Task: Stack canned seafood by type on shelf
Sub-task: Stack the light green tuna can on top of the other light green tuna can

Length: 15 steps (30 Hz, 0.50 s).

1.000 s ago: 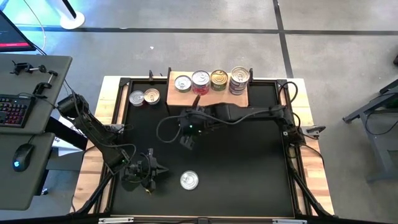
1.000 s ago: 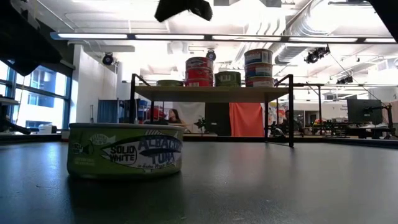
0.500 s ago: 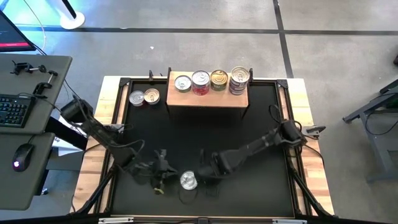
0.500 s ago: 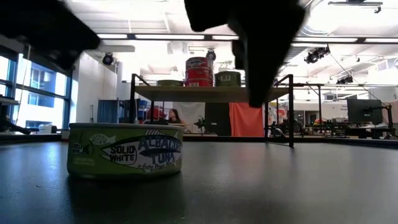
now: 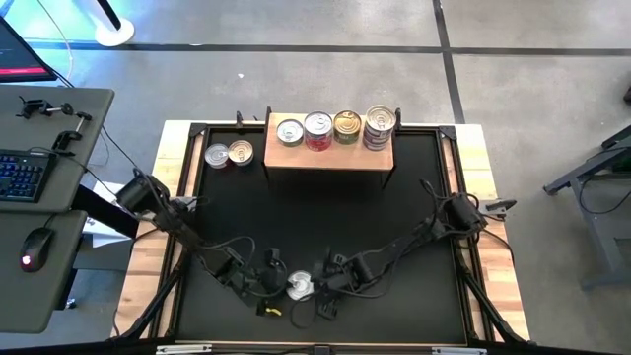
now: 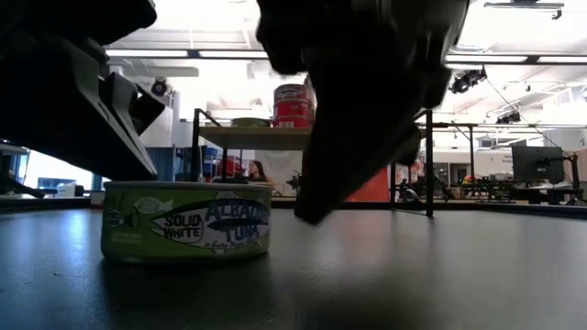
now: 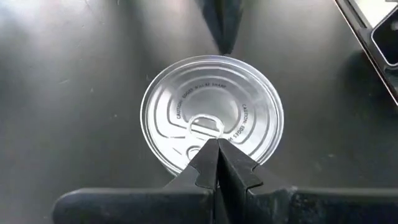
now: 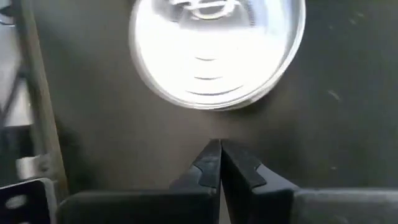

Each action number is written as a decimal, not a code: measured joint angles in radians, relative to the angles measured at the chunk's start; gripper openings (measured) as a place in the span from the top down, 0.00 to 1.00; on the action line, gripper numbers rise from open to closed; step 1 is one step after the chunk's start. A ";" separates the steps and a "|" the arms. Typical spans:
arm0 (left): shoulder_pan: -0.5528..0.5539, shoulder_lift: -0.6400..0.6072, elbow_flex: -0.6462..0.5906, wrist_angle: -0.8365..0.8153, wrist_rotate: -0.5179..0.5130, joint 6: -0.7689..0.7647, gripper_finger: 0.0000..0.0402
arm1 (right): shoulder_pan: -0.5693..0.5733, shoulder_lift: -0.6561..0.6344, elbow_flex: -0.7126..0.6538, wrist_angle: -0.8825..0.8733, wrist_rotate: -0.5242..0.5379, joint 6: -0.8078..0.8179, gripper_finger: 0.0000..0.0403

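Observation:
A flat tin of canned seafood with a silver lid (image 5: 300, 287) and a green tuna label (image 6: 186, 220) rests on its base on the black mat near the table's near edge. My left gripper (image 7: 217, 143) is shut, with its tips over the lid's edge on the tin's left. My right gripper (image 8: 219, 144) is shut and stands just right of the tin (image 8: 217, 50), with a gap between them. At the far edge, the wooden shelf (image 5: 328, 156) carries several tins (image 5: 317, 128). My left gripper's shut fingertips (image 7: 208, 155) slant down from the table's left over the lid's pull-tab side (image 7: 205, 127). Whether they touch the lid, I cannot tell.
Two more tins (image 5: 228, 154) stand on the mat left of the shelf. Both arms' cables trail over the mat near the tin. A desk with a keyboard (image 5: 20, 173) stands off the table's left.
My right gripper has swung from in front of the shelf down toward the near edge and now stands low, just right of the tin. My left gripper has moved right toward the tin, sunk and rolled. The tin has not moved.

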 joint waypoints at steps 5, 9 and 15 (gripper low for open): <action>-0.004 0.023 0.003 0.011 -0.010 -0.010 1.00 | -0.015 0.000 -0.029 0.027 0.015 0.015 1.00; -0.004 0.035 0.002 0.003 -0.012 -0.034 1.00 | -0.029 0.000 -0.026 0.056 0.016 0.014 1.00; -0.003 0.035 0.000 -0.018 -0.004 -0.047 1.00 | -0.041 0.000 0.028 0.024 -0.038 -0.050 1.00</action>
